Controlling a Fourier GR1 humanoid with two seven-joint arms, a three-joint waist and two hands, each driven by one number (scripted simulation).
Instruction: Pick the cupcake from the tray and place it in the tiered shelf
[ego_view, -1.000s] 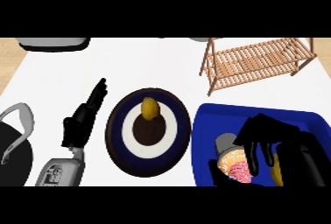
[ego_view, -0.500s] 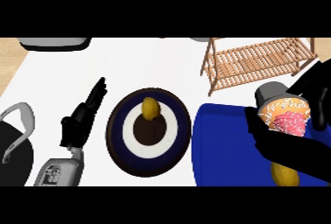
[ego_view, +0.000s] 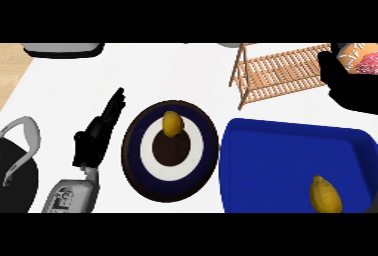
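At the upper right corner of the head view, the right hand (ego_view: 353, 85) is curled round the cupcake (ego_view: 359, 56), which sits high against the frame's edge, just beside the far end of the wooden tiered shelf (ego_view: 284, 75) and well clear of the blue tray (ego_view: 280, 145). Only the pink-speckled top and a strip of the wrapper show — the rest is hidden by the black fingers. A cupcake looks light and soft: the paper wrapper would crumple and the frosted top would smear, so the sides of the wrapper low down seem the right place to hold it, as the hand appears to, with the top kept level. The next move, I judge, is to bring it over the slats and set it down upright, since the gaps between the slats could let it tip. The left hand (ego_view: 96, 137) lies on the tabletop with its fingers straight and together, just left of the dark plate (ego_view: 140, 165), which bears a yellow lemon-like fruit (ego_view: 172, 123); another yellow fruit (ego_view: 325, 194) lies in the tray.
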